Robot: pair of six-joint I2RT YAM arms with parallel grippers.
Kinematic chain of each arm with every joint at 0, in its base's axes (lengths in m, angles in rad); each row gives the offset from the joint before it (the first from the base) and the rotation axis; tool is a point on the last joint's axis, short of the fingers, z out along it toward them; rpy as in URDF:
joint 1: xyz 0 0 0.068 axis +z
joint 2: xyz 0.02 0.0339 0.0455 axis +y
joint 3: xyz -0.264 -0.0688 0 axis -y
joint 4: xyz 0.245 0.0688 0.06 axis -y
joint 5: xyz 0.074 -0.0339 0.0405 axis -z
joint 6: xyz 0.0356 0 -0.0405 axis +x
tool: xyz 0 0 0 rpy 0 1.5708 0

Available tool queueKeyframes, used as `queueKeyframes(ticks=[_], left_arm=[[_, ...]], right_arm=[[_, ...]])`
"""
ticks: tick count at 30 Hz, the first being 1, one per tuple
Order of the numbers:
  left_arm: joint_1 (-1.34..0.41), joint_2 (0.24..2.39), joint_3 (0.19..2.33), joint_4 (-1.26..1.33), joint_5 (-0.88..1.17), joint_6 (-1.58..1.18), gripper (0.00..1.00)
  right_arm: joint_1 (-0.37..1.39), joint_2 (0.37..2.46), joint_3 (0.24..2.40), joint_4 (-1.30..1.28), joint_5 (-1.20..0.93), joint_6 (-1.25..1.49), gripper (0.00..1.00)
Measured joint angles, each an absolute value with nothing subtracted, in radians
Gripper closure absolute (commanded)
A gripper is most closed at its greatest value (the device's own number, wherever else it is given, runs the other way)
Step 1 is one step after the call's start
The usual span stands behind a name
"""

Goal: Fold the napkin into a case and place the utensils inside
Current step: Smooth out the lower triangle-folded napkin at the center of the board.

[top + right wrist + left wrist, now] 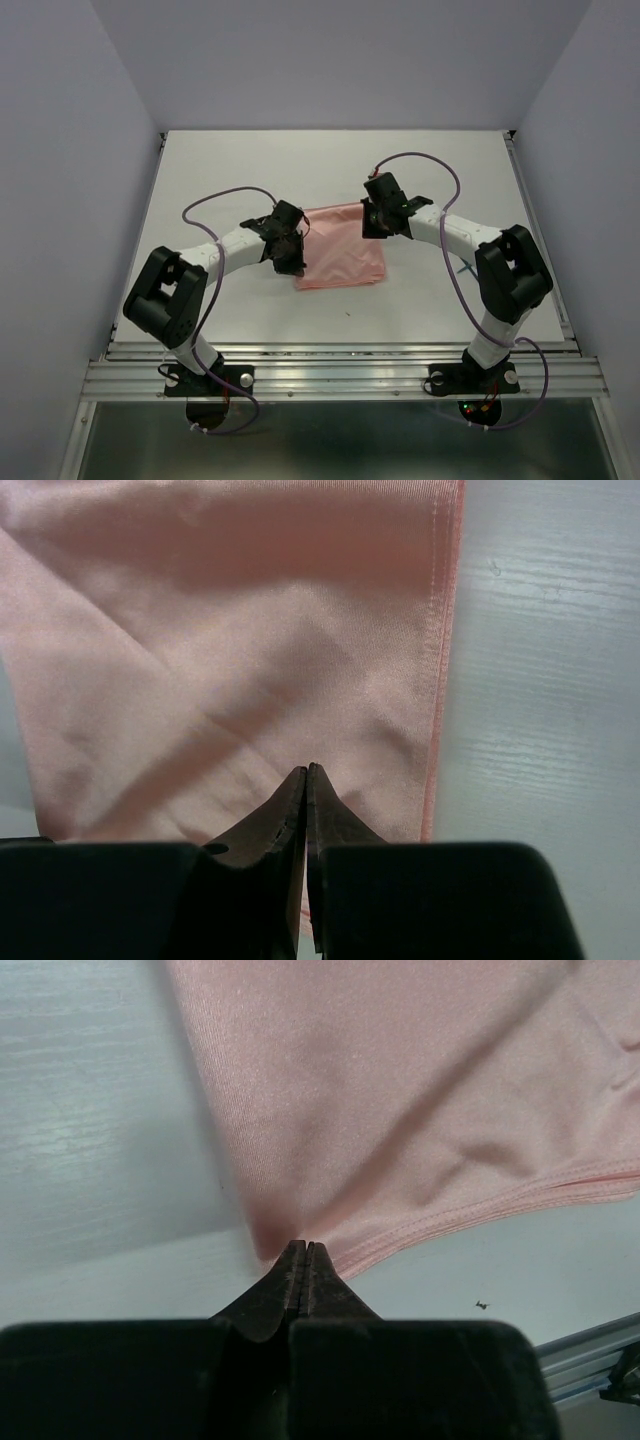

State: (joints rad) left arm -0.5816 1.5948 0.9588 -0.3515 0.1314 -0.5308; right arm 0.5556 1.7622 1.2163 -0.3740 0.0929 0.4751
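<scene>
Where the white table [200, 180] ends at its near edge, a ribbed aluminium rail [340, 372] runs across, and thin purple cables [215, 203] loop above both arms. The black left gripper [295, 268] hovers shut and empty by the near left corner of the thin salmon-pink cloth napkin [342, 255], which lies mid-table between the arms as a rough rectangle. The gripper's body leaves that corner in sight from above. The left wrist view shows it plainly: the fingers [285, 1282] are pressed together just above the cloth, a doubled stitched hem runs along the near edge, and a small dark speck [482, 1305] sits on the table just beside it. The black right gripper [372, 228] covers the napkin's far right part. Only its wrist view shows the jaws closed tight above the cloth, with creases running slantwise across it and a straight stitched hem beside bare table.
</scene>
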Motion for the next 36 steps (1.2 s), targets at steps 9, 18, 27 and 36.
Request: queueKeyframes(ticks=[9,18,27,36], left_arm=[[-0.581,1.635,0.903,-0.311,0.170,-0.540,1.00],[-0.583,1.637,0.918,-0.323,0.157,-0.533,1.00],[-0.581,1.649,1.157,-0.423,0.122,-0.495,1.00],[-0.575,1.865,1.498,-0.368,0.168,-0.479,1.00]], right_arm=[[0.550,1.802,1.252,-0.373,0.086,0.470,0.92],[0.491,1.908,1.378,-0.372,0.087,0.454,0.93],[0.440,2.009,1.472,-0.366,0.089,0.432,0.93],[0.416,2.030,1.505,-0.366,0.090,0.423,0.92]])
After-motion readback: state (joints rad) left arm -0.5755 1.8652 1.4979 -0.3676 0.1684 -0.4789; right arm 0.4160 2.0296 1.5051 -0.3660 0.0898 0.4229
